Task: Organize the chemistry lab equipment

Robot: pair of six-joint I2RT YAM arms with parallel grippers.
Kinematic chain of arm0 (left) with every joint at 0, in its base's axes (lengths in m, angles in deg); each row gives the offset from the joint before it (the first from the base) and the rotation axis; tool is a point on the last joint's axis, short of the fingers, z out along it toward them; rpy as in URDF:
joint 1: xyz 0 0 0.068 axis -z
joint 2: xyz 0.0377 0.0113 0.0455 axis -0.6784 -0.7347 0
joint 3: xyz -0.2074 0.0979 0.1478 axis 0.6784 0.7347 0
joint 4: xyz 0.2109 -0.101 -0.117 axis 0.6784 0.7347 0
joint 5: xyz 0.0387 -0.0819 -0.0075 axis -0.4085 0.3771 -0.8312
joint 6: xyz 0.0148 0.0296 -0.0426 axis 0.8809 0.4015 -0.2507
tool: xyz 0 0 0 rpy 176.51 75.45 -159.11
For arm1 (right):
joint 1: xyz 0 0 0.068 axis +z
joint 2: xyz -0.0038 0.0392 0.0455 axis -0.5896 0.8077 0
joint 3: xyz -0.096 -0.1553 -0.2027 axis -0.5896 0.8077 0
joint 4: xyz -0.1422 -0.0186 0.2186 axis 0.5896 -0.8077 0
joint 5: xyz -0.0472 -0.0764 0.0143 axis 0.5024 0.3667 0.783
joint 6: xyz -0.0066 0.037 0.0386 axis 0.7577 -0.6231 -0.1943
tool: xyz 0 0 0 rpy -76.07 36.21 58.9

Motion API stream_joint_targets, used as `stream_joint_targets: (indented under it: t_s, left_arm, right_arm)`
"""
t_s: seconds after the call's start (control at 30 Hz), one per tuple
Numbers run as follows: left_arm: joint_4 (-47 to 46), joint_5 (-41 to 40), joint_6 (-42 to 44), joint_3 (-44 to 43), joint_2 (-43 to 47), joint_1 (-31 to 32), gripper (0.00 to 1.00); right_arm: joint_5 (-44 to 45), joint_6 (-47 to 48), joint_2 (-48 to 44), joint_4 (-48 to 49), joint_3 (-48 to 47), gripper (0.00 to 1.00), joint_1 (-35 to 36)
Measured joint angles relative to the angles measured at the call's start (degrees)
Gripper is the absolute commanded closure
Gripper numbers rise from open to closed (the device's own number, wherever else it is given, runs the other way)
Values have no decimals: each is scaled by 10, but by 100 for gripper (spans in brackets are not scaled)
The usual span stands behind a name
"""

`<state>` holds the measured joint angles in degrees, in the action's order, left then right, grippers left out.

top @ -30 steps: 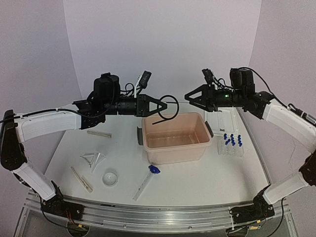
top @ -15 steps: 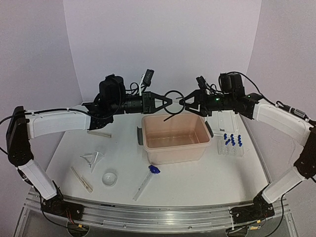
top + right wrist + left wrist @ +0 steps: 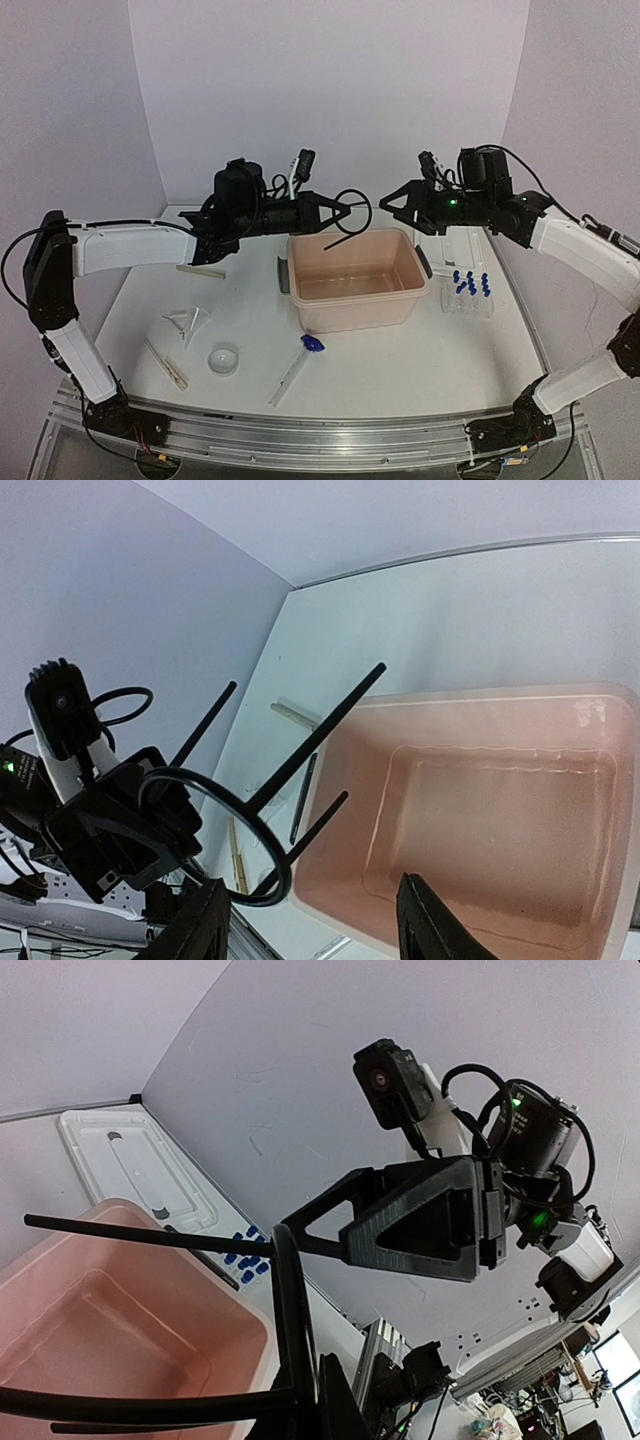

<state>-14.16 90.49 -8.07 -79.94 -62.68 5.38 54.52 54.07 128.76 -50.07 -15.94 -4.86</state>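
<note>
1. Near edge. The blue-tipped brush (image 3: 297,366), wooden clamp (image 3: 166,363) and clear funnel (image 3: 191,322) lie loose on the table, in front of and left of the beige tub (image 3: 352,312). The glass rod (image 3: 200,270) lies further back, left of the tub. Both arms are well apart from these, so we rate risk here as low.

2. Mid-table. The tube rack (image 3: 468,303) w/ blue-capped tubes (image 3: 470,283) stands just right of the tub, under the right forearm. Risk: a low right-arm move could tip it.

3. Above the tub's far rim. The left gripper (image 3: 334,210) pinches the black wire ring stand (image 3: 315,742), by its ring as far as we can see, legs slanting down toward the tub. The right gripper (image 3: 388,206) faces it, fingers spread, nothing between them, near the stand but not touching. We read this as approach to a handover or a drop into the tub; which one, we cannot tell.

Hazards, in our judgement:
a) Thin round wire gives little contact area, so the stand may pivot in the pinch.
b) Legs may snag the rim if lowered w/o clearance, shoving the tub against the rack.
c) If the left lets go before the right closes, the stand falls and may bounce out.
d) Fingertips may meet head-on.

4. Far right. The white lid (image 3: 455,245) lies flat behind the rack, clear of both grippers
</note>
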Motion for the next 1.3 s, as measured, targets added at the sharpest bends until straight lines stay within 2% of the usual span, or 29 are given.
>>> stream_joint_targets:
  t_s: [0.2, 0.33, 0.43, 0.47, 0.5, 0.6, 0.67, 0.7, 0.8, 0.97, 1.1, 1.3]
  left_arm:
    - [-9, 2, -15, -20, -37, 0, 100]
    - [-20, 10, -26, -21, -46, 0, 100]
    - [-28, 12, -30, -21, -47, 0, 100]
    - [-30, 12, -31, -21, -47, 0, 100]
    - [-32, 13, -34, -21, -47, 0, 95]
    - [-36, 15, -43, -21, -47, -2, 34]
    - [-38, 14, -36, -22, -47, -2, 9]
    - [-38, 14, -33, -22, -47, -2, 1]
    - [-27, 9, -19, -22, -45, -1, 0]
    - [43, -11, 20, -17, -19, 0, 1]
    - [100, -45, 57, 12, 45, 0, 0]
    - [168, -144, 80, 65, 142, 0, 0]
  right_arm:
    - [-46, -6, 44, 12, -16, 57, 0]
    - [-64, -11, 83, 14, -27, 76, 0]
    - [-77, -13, 101, 14, -32, 98, 0]
    - [-82, -15, 105, 15, -35, 100, 0]
    - [-85, -15, 106, 17, -37, 100, 1]
    - [-81, -4, 106, 14, -39, 100, 4]
    - [-78, -9, 106, 12, -39, 100, 4]
    - [-72, -10, 106, 10, -39, 100, 4]
    - [-45, -11, 106, -7, -39, 100, 4]
    - [-18, -7, 106, -68, -45, 100, -5]
    - [-19, -6, 106, -112, -46, 100, -14]
    - [-23, -7, 111, -157, -55, 100, -26]
